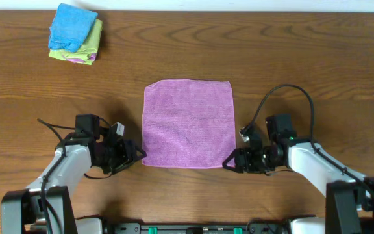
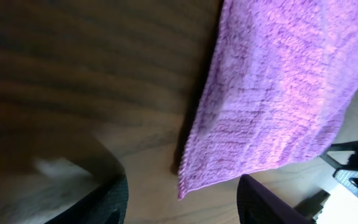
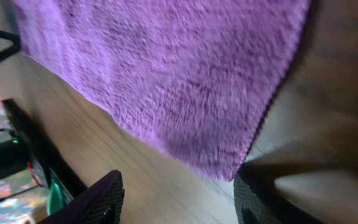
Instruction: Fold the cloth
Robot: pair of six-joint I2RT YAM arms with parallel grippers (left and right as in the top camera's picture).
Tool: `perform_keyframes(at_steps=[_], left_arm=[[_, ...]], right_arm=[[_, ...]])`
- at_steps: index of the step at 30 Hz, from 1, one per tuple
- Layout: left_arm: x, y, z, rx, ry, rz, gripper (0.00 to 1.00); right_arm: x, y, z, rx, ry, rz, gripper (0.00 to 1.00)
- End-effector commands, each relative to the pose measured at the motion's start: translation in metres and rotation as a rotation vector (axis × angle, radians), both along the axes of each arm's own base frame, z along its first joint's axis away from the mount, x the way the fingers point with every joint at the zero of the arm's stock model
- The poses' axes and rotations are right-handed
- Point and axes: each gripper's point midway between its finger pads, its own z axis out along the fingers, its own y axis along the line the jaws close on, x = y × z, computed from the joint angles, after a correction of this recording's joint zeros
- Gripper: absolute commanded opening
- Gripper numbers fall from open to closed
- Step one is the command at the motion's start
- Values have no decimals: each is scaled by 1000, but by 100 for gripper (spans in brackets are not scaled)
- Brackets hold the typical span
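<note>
The cloth (image 1: 187, 123) is a lilac fuzzy square lying flat in the middle of the table. My left gripper (image 1: 139, 154) sits low at its near left corner, jaws open, and the corner (image 2: 185, 186) lies on the wood between the two fingers (image 2: 107, 199) without being pinched. At the near right corner is my right gripper (image 1: 228, 161), also open, with that corner (image 3: 229, 168) lying just ahead of the gap between its fingers (image 3: 98, 199). The cloth fills the upper right of the left wrist view and most of the upper part of the right one.
A stack of folded cloths, bright blue (image 1: 72, 26) over light green (image 1: 91, 40), lies at the far left of the wooden table (image 1: 304, 58). A black cable (image 1: 284, 91) loops above the right arm.
</note>
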Motion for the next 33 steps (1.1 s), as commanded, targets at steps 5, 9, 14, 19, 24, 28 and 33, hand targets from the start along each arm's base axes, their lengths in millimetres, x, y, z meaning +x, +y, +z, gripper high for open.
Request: perform_keyframes(at_steps=[5,9,14,19,24,28,33], left_arm=[[-4,1,-13,-7,67,27,55],[-6,-6,-15,-7,79,15,48],[-9,-15,-15,-3,87,-12,47],[-14,-19,-17,12,111,-22,47],[-17,-16,-20,40,129,-16,31],[-17,-16,-20,38,140,-1,14],[-13,-21,-16,-1,143,22,6]], right_arm=[[-10,-19,-33,-134,84,-27,53],[-8,-19,-34,-136,86,-38,42],[-10,-19,-34,-138,93,-41,45],[-14,-25,-37,-179,126,-60,55],[-12,-29,-38,-185,140,-93,56],[-11,-35,-40,-208,162,-139,56],[-16,-35,-39,-212,185,-140,60]])
